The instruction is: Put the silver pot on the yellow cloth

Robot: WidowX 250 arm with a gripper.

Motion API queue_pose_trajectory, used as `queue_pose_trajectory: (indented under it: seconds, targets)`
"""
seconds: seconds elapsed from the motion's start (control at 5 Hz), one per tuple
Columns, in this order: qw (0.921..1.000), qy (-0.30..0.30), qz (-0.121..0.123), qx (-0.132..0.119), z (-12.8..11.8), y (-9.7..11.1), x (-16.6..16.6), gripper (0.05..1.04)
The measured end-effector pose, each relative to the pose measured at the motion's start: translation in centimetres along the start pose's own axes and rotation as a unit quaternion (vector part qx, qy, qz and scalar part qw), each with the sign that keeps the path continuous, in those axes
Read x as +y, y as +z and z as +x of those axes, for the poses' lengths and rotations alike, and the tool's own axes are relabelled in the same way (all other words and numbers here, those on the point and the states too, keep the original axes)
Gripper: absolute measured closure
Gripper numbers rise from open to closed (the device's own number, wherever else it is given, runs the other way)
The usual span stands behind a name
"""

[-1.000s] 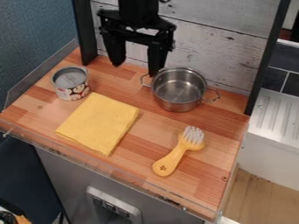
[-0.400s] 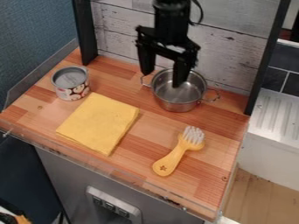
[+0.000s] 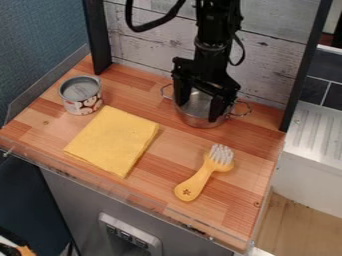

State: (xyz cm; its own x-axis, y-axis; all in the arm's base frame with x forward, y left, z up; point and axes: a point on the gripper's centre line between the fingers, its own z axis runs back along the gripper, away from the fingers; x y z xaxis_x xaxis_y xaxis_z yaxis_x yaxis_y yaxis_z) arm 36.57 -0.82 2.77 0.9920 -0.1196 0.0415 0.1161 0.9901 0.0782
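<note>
A black robot arm (image 3: 215, 42) reaches in from the top edge of the frame, its gripper (image 3: 198, 111) lowered over the silver pot (image 3: 195, 120) right of upper centre. The jaws are open, their tips spread apart over the pot, one toward its left side and the other toward its right front; whether either touches the metal cannot be told from this angle.

In the earliest frame the gripper hung higher, to the upper left of the pot; in the next it had come across above it, and it now sits lower and a little farther right. A black cable (image 3: 157, 22), now curving out to the left of the arm, has swung into sight at the top of the frame.

The pot has stayed in place on the wooden bench (image 3: 234, 212), its two handles out to the sides, apart from the folded yellow cloth (image 3: 113, 141) left of centre. Also unmoved are the cloth, the can (image 3: 81, 96) at upper left, and the yellow brush (image 3: 200, 180) below the pot, its white bristles toward the upper right.
</note>
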Motion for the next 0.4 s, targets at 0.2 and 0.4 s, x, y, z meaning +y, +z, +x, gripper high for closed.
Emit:
queue_pose_trajectory:
  seconds: [0.2, 0.4]
  targets:
    - [0.9998, 0.002, -0.020, 0.003, 0.26, -2.13, -0.99, 0.085]
    - [0.9992, -0.012, -0.037, 0.005, 0.30, -2.64, -1.69, 0.086]
